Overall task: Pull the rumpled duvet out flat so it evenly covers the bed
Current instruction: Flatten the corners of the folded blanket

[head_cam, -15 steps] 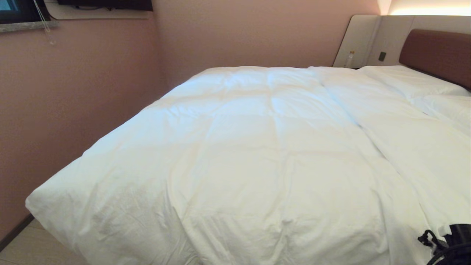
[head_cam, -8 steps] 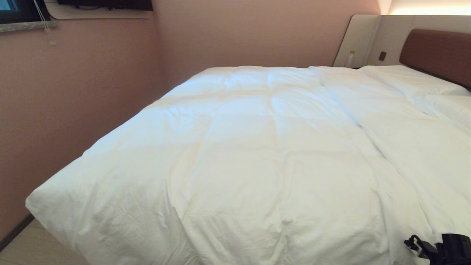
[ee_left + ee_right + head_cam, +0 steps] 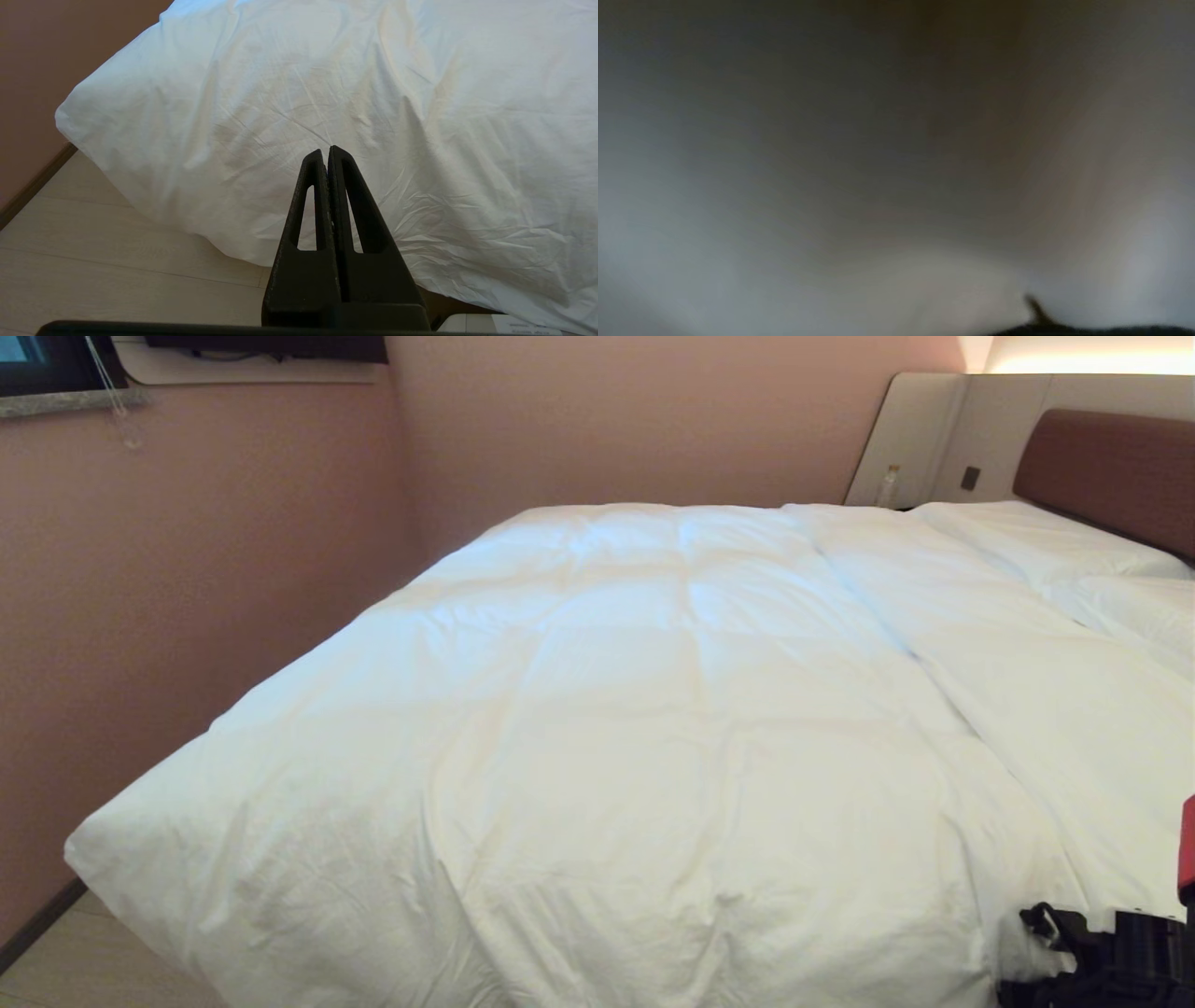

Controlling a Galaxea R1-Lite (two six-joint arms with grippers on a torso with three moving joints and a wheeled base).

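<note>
Bed-making scene, foot of the bed seen from the robot's head. The duvet (image 3: pixel 653 728), white and faintly quilted in large squares, lies spread over most of the bed (image 3: pixel 1111 476), its near corner overhanging toward the pale wood floor (image 3: pixel 117 261). A long ridge runs diagonally across the right half, and beyond it the cover sits lower and flatter toward two pillows (image 3: pixel 1055 541) below the brown headboard. The foot edge is creased and hangs unevenly.

The left gripper (image 3: pixel 329 156) is held off the fabric, pointing at the overhanging corner above the floor; its jaws are pressed fully together with nothing between them. The right gripper (image 3: pixel 1111 952) shows only as a dark mass at the lower right edge of the head view, low against the right side of the duvet. Its wrist view is a featureless blur, so contact with the cloth cannot be judged; its jaws are closed, and no fabric can be seen in them.

Likely hazards from here:
- Closed jaws pushed into the cover would likely bunch it rather than grip it, deepening the diagonal ridge.
- A pull from the right side alone may drag the whole duvet across, baring the wall-side edge.
- A tug toward the foot may add overhang at the near corner and slide the duvet onto the floor.
- The right wrist view offers no guidance, so a pinch of cover alone, without filling, could slip out unnoticed.
</note>
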